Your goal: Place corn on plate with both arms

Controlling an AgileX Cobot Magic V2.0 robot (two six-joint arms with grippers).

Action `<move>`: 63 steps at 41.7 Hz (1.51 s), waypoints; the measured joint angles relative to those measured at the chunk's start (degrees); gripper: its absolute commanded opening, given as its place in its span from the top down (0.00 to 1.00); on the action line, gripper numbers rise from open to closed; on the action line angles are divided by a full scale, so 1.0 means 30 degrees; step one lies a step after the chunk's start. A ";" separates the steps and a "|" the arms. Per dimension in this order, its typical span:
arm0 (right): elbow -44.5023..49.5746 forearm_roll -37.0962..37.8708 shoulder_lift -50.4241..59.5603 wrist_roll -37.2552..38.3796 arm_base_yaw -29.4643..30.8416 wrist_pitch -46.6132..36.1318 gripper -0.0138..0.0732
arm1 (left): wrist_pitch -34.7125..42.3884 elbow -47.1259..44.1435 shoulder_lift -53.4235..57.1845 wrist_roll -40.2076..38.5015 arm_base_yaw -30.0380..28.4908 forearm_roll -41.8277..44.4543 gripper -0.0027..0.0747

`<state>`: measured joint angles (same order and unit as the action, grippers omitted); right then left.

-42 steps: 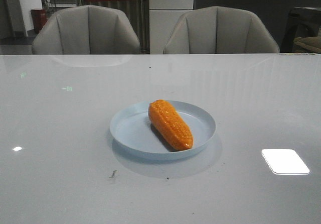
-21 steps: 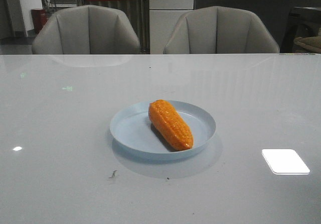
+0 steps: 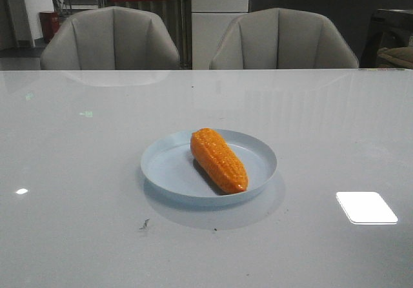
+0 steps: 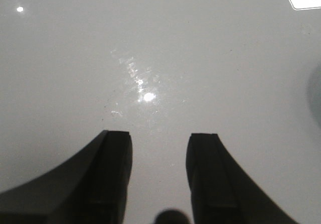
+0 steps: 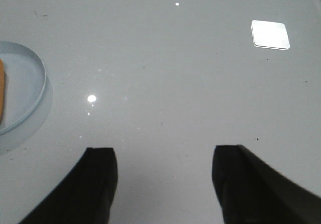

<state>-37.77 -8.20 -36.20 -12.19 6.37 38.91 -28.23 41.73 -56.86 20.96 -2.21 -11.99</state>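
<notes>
Corn (image 3: 219, 160) sits inside the plate (image 3: 168, 165), lying diagonally: blunt end toward the far rim, tapered end toward the near-right rim, resting on the plate floor. Plate is on the glossy white table (image 3: 77, 191), roughly centre in the front view. Neither arm shows in the front view. Left gripper (image 4: 159, 146) hangs over bare table, fingers spread with a clear gap, nothing between them; only glare spots on the surface below. Right gripper (image 5: 164, 158) is also over bare table, fingers wide apart and empty, gap wider than the left's. In the right wrist view the plate edge (image 5: 35, 91) and a sliver of the corn (image 5: 2, 88) show at the frame border, well apart from the fingers. Two grey chairs (image 3: 111, 39) stand behind the table's far edge.
</notes>
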 measured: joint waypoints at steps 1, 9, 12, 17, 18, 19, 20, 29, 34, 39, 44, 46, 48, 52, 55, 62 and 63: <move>0.0000 0.0000 0.0000 0.0000 0.0000 0.0000 0.25 | 0.0000 0.0000 -0.0109 0.0000 0.0000 0.0000 0.54; 0.0030 -0.0034 0.0000 0.0000 0.0000 0.0000 0.25 | 0.0000 -0.0004 -0.0102 0.0000 0.0113 0.0039 0.54; 0.0030 -0.0034 0.0015 0.0000 0.0000 0.0000 0.25 | 0.0000 -0.0037 0.0581 0.0000 0.0279 0.0039 0.59; 0.0030 -0.0034 0.0015 0.0000 0.0000 0.0000 0.25 | 0.0184 -0.0037 0.2330 0.0000 0.0443 0.0064 0.73; 0.0030 -0.0034 0.0015 0.0000 0.0000 0.0000 0.25 | 0.0232 -0.0037 0.2639 0.0000 0.0443 0.0064 0.77; 0.0030 -0.0034 0.0015 0.0000 0.0000 0.0000 0.25 | 0.0229 -0.0037 0.3039 0.0000 0.0443 0.0028 0.80; 0.0030 -0.0034 0.0015 0.0000 0.0000 0.0000 0.25 | 0.0279 -0.0037 0.3330 0.0000 0.0443 0.0028 0.83; 0.0030 -0.0034 0.0015 0.0000 0.0000 0.0000 0.25 | -0.0058 -0.0523 0.5982 0.0000 0.0443 -0.0912 0.85; 0.0030 -0.0034 0.0015 0.0000 0.0000 0.0000 0.25 | -0.0136 -0.1375 0.7330 0.0000 0.0443 -0.2079 0.85; 0.0030 -0.0034 0.0015 0.0000 0.0000 0.0000 0.25 | 0.0102 -0.3030 0.9562 0.0000 0.0443 -0.2698 0.85; 0.0030 -0.0034 0.0015 0.0000 0.0000 0.0000 0.25 | 0.1308 -0.5066 1.2482 0.0000 0.0443 -0.2786 0.85; 0.0030 -0.0034 0.0015 0.0000 0.0000 0.0000 0.25 | 0.1992 -0.5850 1.3716 0.0000 0.0443 -0.2817 0.85; 0.0030 -0.0034 0.0015 0.0000 0.0000 0.0000 0.25 | 0.2481 -0.6417 1.4805 0.0000 0.0443 -0.2832 0.85; 0.0030 -0.0034 0.0015 0.0000 0.0000 0.0000 0.25 | 0.3401 -0.7339 1.6131 0.0000 0.0443 -0.2672 0.85; 0.0030 -0.0034 0.0015 0.0000 0.0000 0.0000 0.25 | 0.3836 -0.7796 1.6744 0.0000 0.0443 -0.1750 0.85; 0.0030 -0.0034 0.0015 0.0000 0.0000 0.0000 0.25 | 0.4832 -0.9245 1.8213 -0.2422 0.1034 0.2508 0.85; 0.0030 -0.0034 0.0015 0.0000 0.0000 0.0000 0.25 | 0.5140 -0.9478 1.8404 -0.2918 0.1188 0.3151 0.85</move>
<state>-37.68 -8.30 -36.16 -12.19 6.37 38.91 -12.81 13.30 -1.65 12.21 1.35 -2.54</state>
